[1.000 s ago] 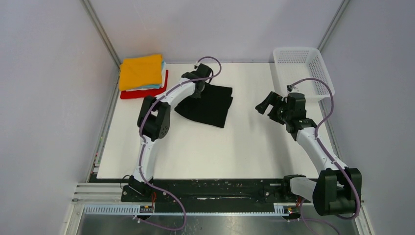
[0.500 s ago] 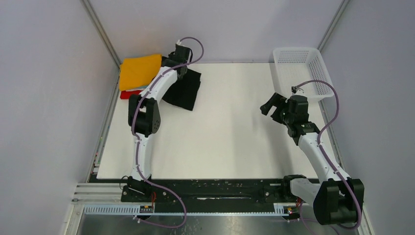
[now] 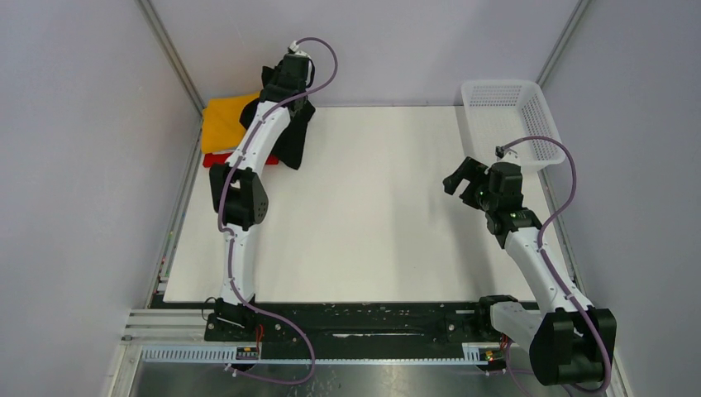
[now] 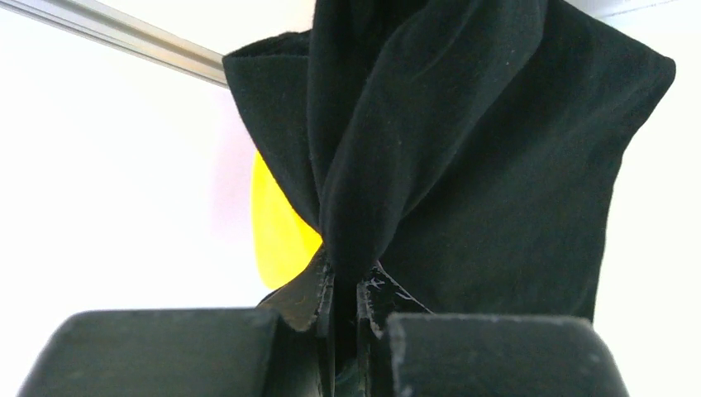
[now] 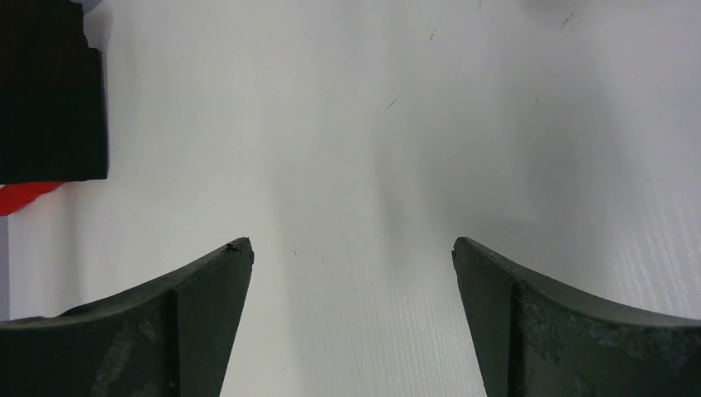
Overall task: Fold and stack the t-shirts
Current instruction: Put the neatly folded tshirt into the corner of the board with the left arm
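Your left claw (image 4: 345,285) is pressed together on a gathered edge of the black shirt (image 4: 488,165). The pinch takes several layers at once, which looks meant to keep the fold from opening while the cloth is off the surface. The shirt hangs at the far left corner of the worktop (image 3: 380,223), just beside the stack there and partly in front of it. The orange shirt (image 3: 221,120) lies on top of that stack and the red shirt (image 3: 213,160) at the bottom. You cannot tell whether the black shirt's lower edge touches the worktop. Holding it high seems intended to let it clear the stack's edge before it is set down on the orange one. Your right claw (image 3: 460,178) is spread wide and holds nothing. It hovers over bare worktop near the right edge, beside the basket (image 3: 504,103) and well apart from the cloth. The bunched grip could let the shirt land crooked, so lower it squarely.
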You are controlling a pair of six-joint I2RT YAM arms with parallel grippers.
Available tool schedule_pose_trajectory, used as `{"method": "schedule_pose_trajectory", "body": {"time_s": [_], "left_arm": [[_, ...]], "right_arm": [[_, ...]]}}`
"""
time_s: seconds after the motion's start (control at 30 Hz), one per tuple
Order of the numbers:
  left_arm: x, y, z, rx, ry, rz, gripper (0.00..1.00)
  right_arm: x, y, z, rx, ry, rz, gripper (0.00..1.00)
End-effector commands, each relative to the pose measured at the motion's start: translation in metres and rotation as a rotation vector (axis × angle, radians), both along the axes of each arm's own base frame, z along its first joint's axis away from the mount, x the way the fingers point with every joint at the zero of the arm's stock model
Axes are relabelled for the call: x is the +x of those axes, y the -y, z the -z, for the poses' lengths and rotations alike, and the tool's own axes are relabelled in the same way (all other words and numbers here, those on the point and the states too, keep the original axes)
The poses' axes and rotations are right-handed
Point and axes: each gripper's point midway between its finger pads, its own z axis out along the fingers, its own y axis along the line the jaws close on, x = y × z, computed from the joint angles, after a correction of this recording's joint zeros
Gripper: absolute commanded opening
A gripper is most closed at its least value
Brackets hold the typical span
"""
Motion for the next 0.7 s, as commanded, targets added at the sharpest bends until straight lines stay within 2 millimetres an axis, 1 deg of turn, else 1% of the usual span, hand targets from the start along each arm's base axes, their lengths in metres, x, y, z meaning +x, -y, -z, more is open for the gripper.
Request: {"method": "schedule_pose_trajectory", "body": {"time_s": [0.0, 0.2, 0.57, 0.67], "left_arm": [[0.000, -0.011, -0.086, 0.020, 0.178, -0.002, 0.00], [-0.008, -0.019, -0.111, 0.002, 0.228, -0.013, 0.00], [-0.030, -0.023, -0.174, -0.047, 0.358, -0.008, 0.00], [-0.033, -0.026, -0.182, -0.034, 0.374, -0.010, 0.00]], "right_arm": [[0.004, 0.006, -0.004, -0.026, 0.022, 0.020, 0.99], [0.006, 0.005, -0.004, -0.020, 0.023, 0.016, 1.00], [0.012, 0.000, 0.003, 0.001, 0.001, 0.002, 0.99], [0.012, 0.000, 0.004, 0.000, -0.002, 0.003, 1.00]]}}
